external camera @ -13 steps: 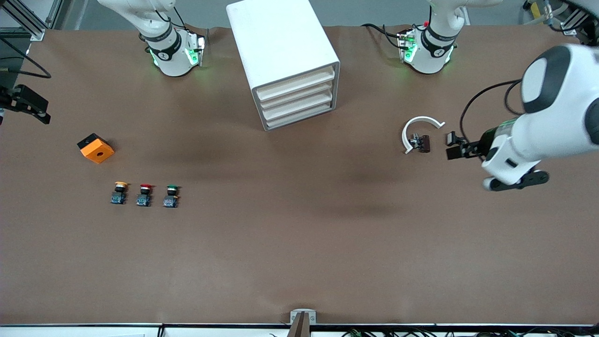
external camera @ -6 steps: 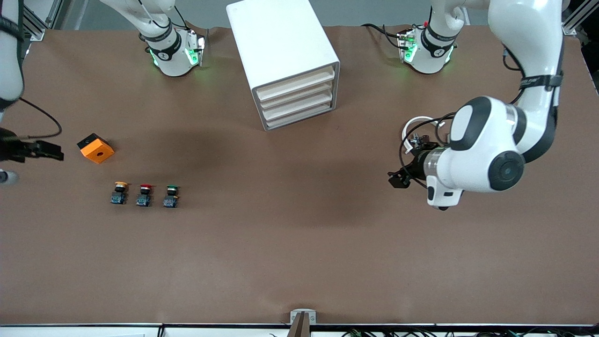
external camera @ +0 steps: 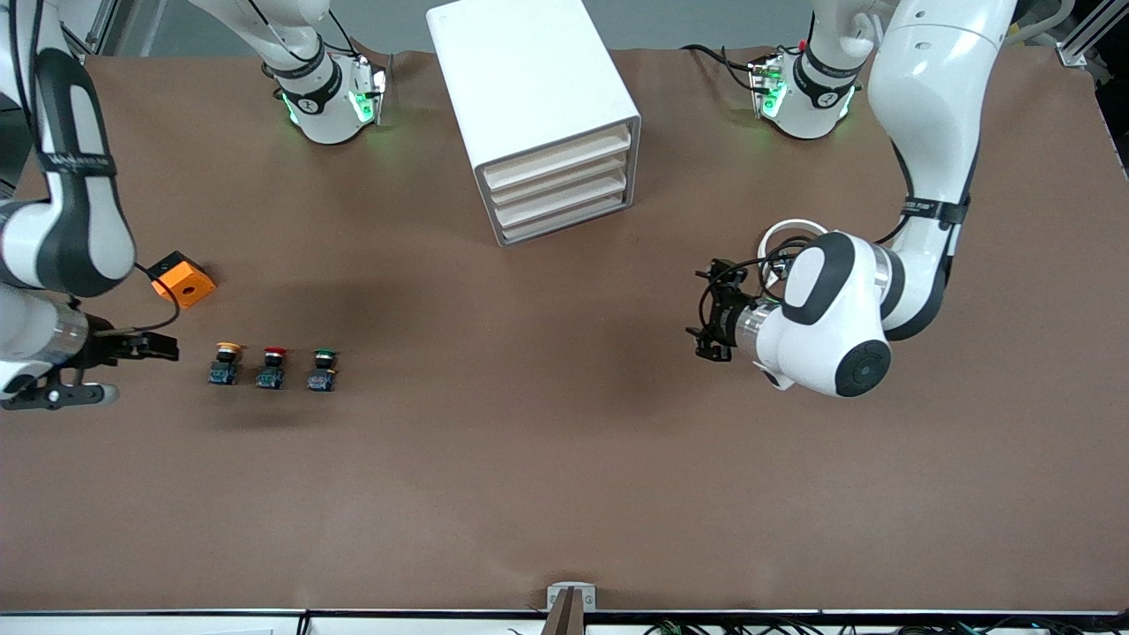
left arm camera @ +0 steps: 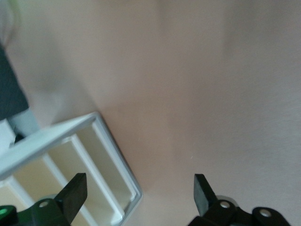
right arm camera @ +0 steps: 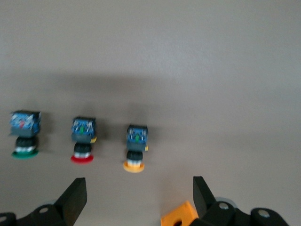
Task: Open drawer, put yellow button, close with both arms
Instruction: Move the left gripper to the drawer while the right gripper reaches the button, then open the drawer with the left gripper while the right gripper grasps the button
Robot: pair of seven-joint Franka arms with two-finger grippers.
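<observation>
The white cabinet stands at the middle back of the table, and its top drawer is shut like the three below it. The yellow button stands at the right arm's end of a row of three switches. My right gripper is open and empty over the table, just beside the yellow button toward the right arm's end. In the right wrist view the yellow button lies ahead of the open gripper. My left gripper is open and empty over bare table toward the left arm's end. The left wrist view shows the open gripper and the cabinet.
A red-capped switch and a green-capped switch stand beside the yellow one. An orange block lies farther from the camera than the row and shows in the right wrist view. A white ring lies by the left arm's wrist.
The left arm has swung in from the table's end toward the middle. The right arm has come in from its end of the table to beside the yellow button. Nothing on the table moved.
</observation>
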